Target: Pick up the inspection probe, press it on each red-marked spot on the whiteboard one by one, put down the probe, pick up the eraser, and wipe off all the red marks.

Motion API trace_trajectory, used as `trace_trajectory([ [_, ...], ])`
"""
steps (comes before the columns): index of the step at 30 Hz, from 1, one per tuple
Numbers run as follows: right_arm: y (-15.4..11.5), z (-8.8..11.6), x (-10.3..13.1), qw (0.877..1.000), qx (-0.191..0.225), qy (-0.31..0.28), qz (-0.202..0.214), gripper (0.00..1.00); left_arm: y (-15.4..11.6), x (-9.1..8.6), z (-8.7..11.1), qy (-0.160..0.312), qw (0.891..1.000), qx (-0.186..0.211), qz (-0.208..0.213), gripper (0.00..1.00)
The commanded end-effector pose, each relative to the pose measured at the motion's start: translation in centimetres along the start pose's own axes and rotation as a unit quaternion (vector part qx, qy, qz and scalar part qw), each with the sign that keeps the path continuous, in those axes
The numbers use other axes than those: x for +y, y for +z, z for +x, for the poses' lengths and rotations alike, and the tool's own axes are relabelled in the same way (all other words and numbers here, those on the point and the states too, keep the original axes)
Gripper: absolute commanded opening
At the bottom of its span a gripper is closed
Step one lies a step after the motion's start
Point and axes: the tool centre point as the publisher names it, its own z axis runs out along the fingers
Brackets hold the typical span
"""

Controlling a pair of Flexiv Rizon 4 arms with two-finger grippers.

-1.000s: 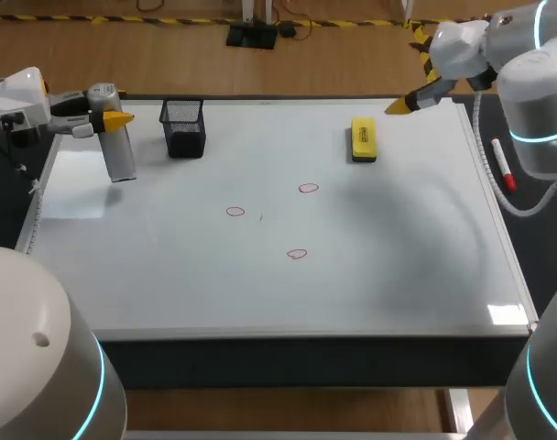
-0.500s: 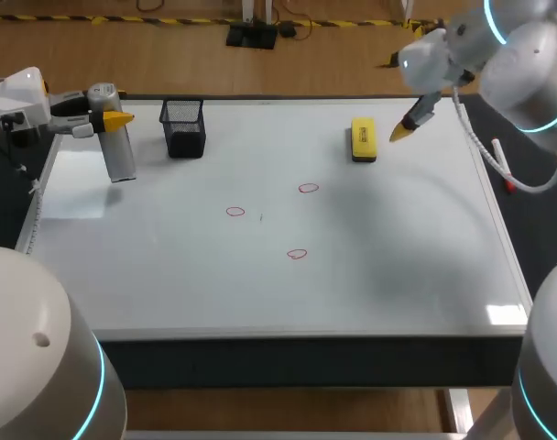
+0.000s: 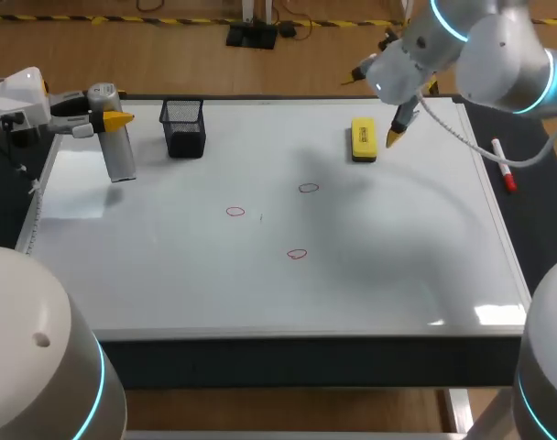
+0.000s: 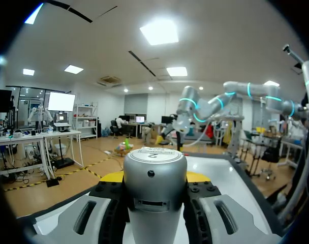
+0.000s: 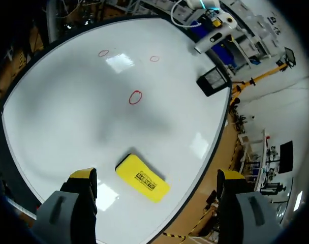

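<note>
The left gripper (image 3: 114, 119) clamps the probe (image 3: 120, 151) at the board's (image 3: 398, 275) 10 o'clock, apparently keeping it out of the way, while the right gripper (image 5: 157, 177) hangs wide open and empty over the eraser (image 3: 363, 139) at 1 o'clock, likely lining up to grasp it.

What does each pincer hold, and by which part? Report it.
Left pincer grips the inspection probe near its top end, both fingers on it. Right pincer is open, holding nothing.
</note>
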Motion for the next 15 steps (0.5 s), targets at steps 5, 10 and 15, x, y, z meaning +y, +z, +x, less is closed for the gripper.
trace_trajectory([
  [5,-0.15,-0.03,-0.24,0.965,0.102,-0.234,-0.062,1.0,0.01,-0.1,0.11,0.001,1.0,-0.002,0.0,0.0],
  [10,-0.19,-0.24,-0.19,0.968,0.098,-0.225,-0.055,1.0,0.01,-0.1,0.11,0.001,1.0,-0.002,0.0,0.0],
  [15,-0.19,-0.24,-0.19,0.968,0.098,-0.225,-0.055,1.0,0.01,-0.1,0.11,0.001,1.0,-0.002,0.0,0.0],
])
